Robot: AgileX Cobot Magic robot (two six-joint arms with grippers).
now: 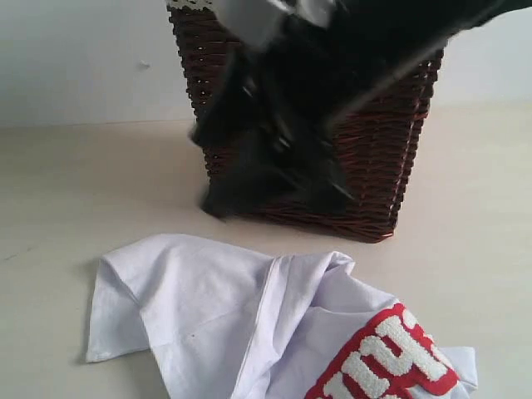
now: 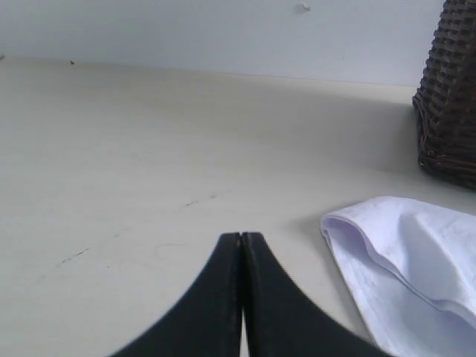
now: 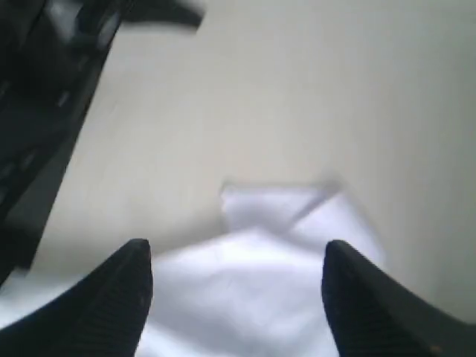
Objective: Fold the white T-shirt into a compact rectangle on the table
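Where the table [image 1: 50, 183] runs bare on the left of the exterior view, the left gripper [image 2: 242, 238] has nothing to work on. Its jaws are pressed together and empty, well above the pale surface. The nearest folded edge of the white T-shirt [image 2: 416, 253] lies off to one side of it, near but not touching.

Toward the middle, the shirt [image 1: 249, 324] lies rumpled and unfolded on the table. Its long axis slants from a loose corner at the left down to the red-outlined lettering [image 1: 391, 357] at the lower right. Behind it stands the dark wicker basket [image 1: 391, 166], apart from the cloth. A blurred dark arm [image 1: 274, 125] crosses in front of the basket; which arm it is cannot be told from that view.

Further right, the right gripper [image 3: 236, 249] has its jaws spread wide and holds nothing. A corner of the shirt [image 3: 275, 216] lies directly below and between the fingers. The right arm therefore looks the nearer one for the next grasp, while the left would have to travel sideways to reach its edge.
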